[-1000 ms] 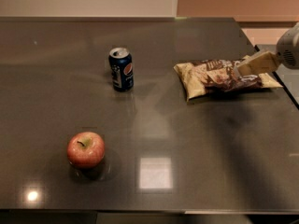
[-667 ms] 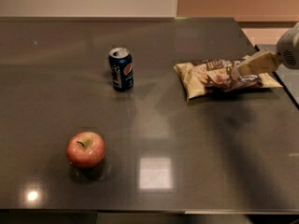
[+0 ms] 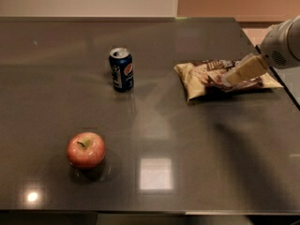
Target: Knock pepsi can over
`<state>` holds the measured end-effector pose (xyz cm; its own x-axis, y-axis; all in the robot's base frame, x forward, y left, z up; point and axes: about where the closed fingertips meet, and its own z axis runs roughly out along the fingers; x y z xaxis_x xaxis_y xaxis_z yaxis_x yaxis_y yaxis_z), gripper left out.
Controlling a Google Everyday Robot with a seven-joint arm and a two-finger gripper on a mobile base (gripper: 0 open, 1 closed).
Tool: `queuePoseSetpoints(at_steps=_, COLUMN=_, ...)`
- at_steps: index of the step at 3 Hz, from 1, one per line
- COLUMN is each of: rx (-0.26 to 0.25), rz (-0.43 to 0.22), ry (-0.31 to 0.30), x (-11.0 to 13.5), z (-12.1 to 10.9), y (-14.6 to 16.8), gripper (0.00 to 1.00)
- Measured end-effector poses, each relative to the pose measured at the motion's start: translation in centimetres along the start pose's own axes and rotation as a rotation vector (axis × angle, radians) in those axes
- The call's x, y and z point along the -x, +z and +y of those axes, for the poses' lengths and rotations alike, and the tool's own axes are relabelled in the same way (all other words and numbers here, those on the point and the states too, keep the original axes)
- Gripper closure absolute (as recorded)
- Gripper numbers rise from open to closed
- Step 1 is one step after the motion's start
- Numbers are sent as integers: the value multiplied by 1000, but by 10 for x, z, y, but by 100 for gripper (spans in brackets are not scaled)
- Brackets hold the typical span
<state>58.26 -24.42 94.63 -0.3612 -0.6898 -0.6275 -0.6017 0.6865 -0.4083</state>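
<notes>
The pepsi can (image 3: 121,70) stands upright on the dark table, left of centre towards the back. It is dark blue with a silver top and a round logo. My gripper (image 3: 240,72) is at the right side, hanging over the chip bag (image 3: 206,76). It sits far to the right of the can and is not touching it. The white arm (image 3: 282,43) comes in from the right edge.
A red apple (image 3: 86,149) sits at the front left. The brown-and-cream chip bag lies flat at the right, between my gripper and the can. The dark table (image 3: 187,139) ends at its right edge (image 3: 289,86) close to the arm. A light patch reflects at the front centre.
My gripper has edged slightly left and down over the chip bag. The can, apple and bag have not moved.
</notes>
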Motion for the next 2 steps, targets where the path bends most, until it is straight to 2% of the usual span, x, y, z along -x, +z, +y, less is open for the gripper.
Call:
queuePoseSetpoints(at_steps=1, rx=149, rz=69, ry=-102, x=6, z=37, y=14, gripper=0)
queuePoseSetpoints(at_steps=2, rx=149, rz=69, ry=-102, x=6, z=37, y=14, gripper=0)
